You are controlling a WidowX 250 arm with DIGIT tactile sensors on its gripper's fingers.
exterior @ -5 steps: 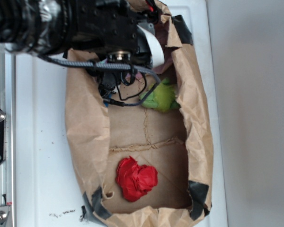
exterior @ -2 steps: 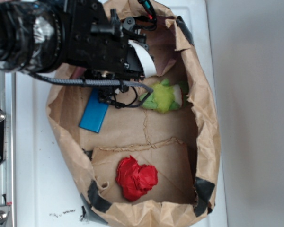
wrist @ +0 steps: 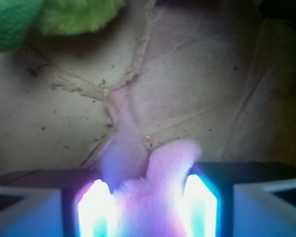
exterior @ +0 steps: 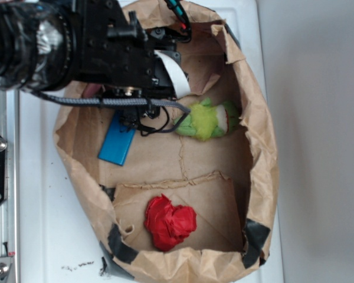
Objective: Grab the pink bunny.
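In the wrist view my gripper (wrist: 147, 200) is shut on the pink bunny (wrist: 170, 158). Light-pink plush fills the gap between the two glowing fingers (wrist: 200, 202), and one fuzzy ear sticks out past the tips, above the brown paper floor. In the exterior view the black arm (exterior: 106, 47) reaches into the brown paper bag (exterior: 261, 147) from the upper left and hides both the fingers and the bunny.
A yellow-green plush toy (exterior: 203, 119) lies just right of the arm inside the bag; it also shows in the wrist view (wrist: 64, 15) at the top left. A blue flat object (exterior: 117, 140) lies below the arm. A red wrinkly lump (exterior: 169, 222) lies near the bag's lower end.
The bag's left wall has spread outward, uncovering the blue object. The arm has shifted slightly left and down. More of the green toy now shows.
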